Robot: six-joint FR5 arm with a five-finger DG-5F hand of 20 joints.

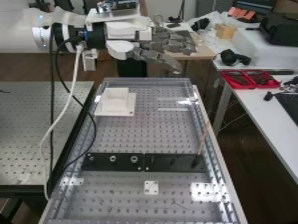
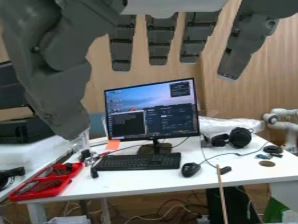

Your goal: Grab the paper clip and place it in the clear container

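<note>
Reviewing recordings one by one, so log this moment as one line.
hand: open, raised near far end of perforated board | grasp: none | white block: on board

Counting ones, twos and threes.
Resting on the desk (image 2: 120, 185): one monitor (image 2: 151, 110), one keyboard (image 2: 138, 161), one mouse (image 2: 191, 169), one headset (image 2: 240, 137); on the bench (image 1: 120, 140): two black plates (image 1: 169, 162), three rings (image 1: 134, 159), one white block (image 1: 116, 100).

Monitor (image 2: 152, 111) — lit — behind a black keyboard (image 2: 138, 161).
</note>
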